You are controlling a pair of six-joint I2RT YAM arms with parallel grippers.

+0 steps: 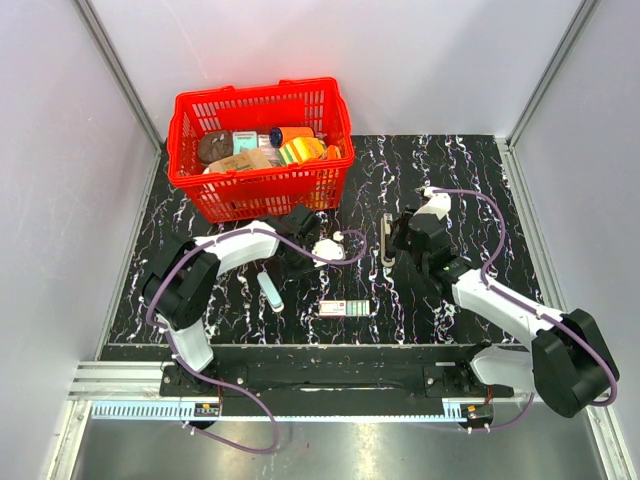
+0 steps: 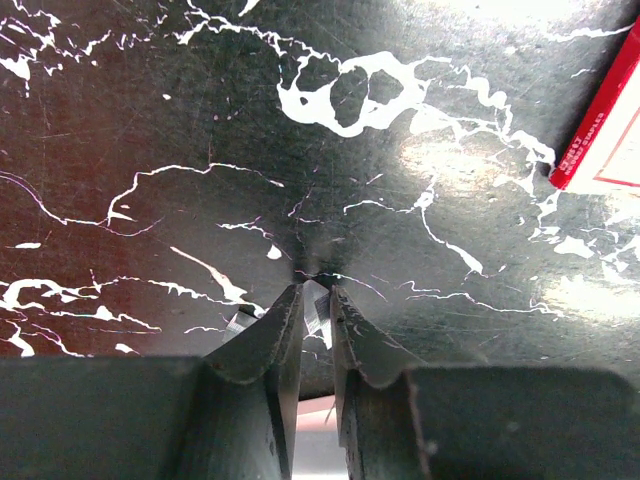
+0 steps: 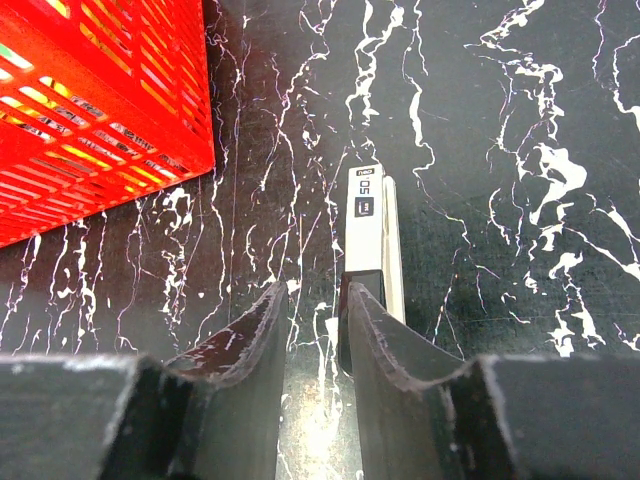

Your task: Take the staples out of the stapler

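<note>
The slim stapler (image 1: 387,241) lies lengthwise at the table's middle. In the right wrist view its silvery top (image 3: 366,215) runs away from me, and its dark near end sits against the inner side of my right finger. My right gripper (image 3: 315,292) (image 1: 406,246) stands right beside it, slightly open, with its dark near end showing in the gap. My left gripper (image 2: 315,290) (image 1: 323,250) is down at the table, left of the stapler, shut on a short silvery strip of staples (image 2: 319,312). Another silvery bit (image 2: 238,322) lies just left of its fingers.
A red basket (image 1: 262,190) (image 3: 90,110) full of packets stands at the back left. A pale blue-white bar (image 1: 270,291) and a small red-and-white box (image 1: 345,308) (image 2: 605,135) lie nearer the front. Grey walls enclose the black marbled table (image 1: 470,180).
</note>
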